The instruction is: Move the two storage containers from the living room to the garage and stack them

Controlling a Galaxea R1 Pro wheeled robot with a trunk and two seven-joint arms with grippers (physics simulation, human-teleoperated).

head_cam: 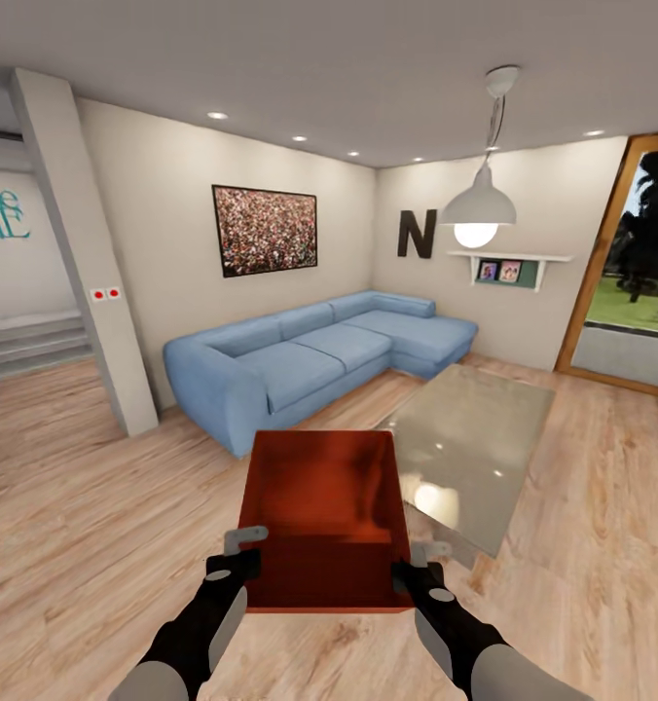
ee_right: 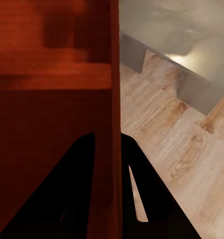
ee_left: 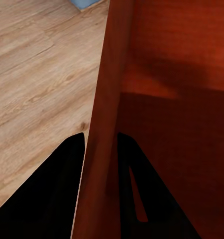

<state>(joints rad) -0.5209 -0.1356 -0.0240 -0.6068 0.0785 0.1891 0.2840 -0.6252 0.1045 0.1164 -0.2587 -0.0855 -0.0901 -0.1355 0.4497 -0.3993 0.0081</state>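
One orange-red storage container (head_cam: 327, 511) hangs in front of me over the light wood floor of the living room, open side up and empty. My left gripper (head_cam: 239, 555) is shut on its left wall (ee_left: 103, 124), one finger (ee_left: 52, 189) outside and the other inside. On the opposite side my right gripper (head_cam: 419, 570) is shut on the right wall (ee_right: 108, 124) in the same way. Both arms hold the box clear of the floor.
A glass coffee table (head_cam: 475, 438) stands just right of the box. A blue corner sofa (head_cam: 310, 360) lies ahead against the wall. A grey pillar (head_cam: 86, 263) stands at the left with steps (head_cam: 27, 341) beyond it. A glazed door (head_cam: 631, 282) is at the right.
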